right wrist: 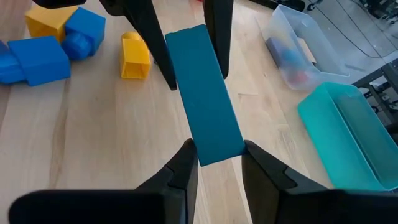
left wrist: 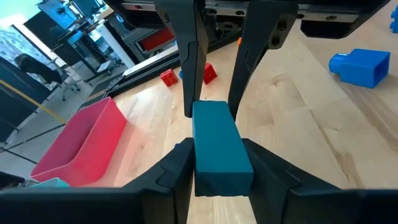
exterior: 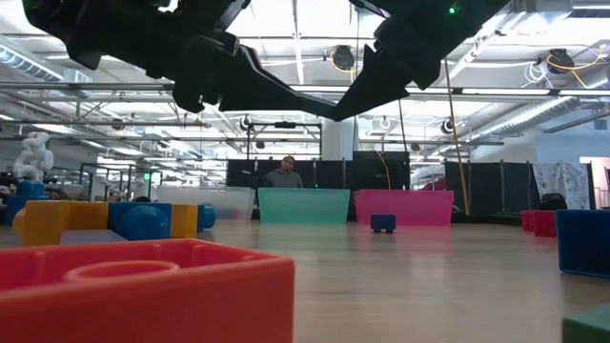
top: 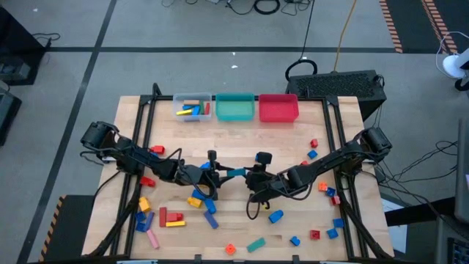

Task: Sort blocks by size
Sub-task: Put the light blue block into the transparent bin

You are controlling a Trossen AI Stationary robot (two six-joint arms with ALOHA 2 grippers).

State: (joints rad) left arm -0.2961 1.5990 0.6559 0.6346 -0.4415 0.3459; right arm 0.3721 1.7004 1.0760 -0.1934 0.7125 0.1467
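Note:
A long teal bar [top: 234, 172] hangs level above the middle of the table, spanning between both grippers. My left gripper [left wrist: 217, 167] is shut on the end toward the table's left. My right gripper [right wrist: 217, 155] is shut on the end toward the table's right. Each wrist view shows the other arm's fingers at the bar's far end. Other blocks lie loose on the table at the near left [top: 165, 216] and near right [top: 330, 220]. In the clear bin [top: 193, 108] are a few blocks. My left gripper pinches the bar's two long sides [left wrist: 198, 163] between its two fingers, at the bar's left end. The fingers come nearly level from the table's left and lie along the bar. The bar is lifted clear of the table. My right gripper pinches the bar's two long sides [right wrist: 235, 148] between its two fingers, at the bar's right end. The fingers slant down from the table's right and lie along the bar. That end hangs clear of the table too.
A clear bin, a teal bin [top: 235, 108] and a red bin [top: 278, 108] stand in a row at the table's far edge. A blue block [top: 275, 216], a green one [top: 256, 244] and an orange one [top: 229, 248] lie near the front edge.

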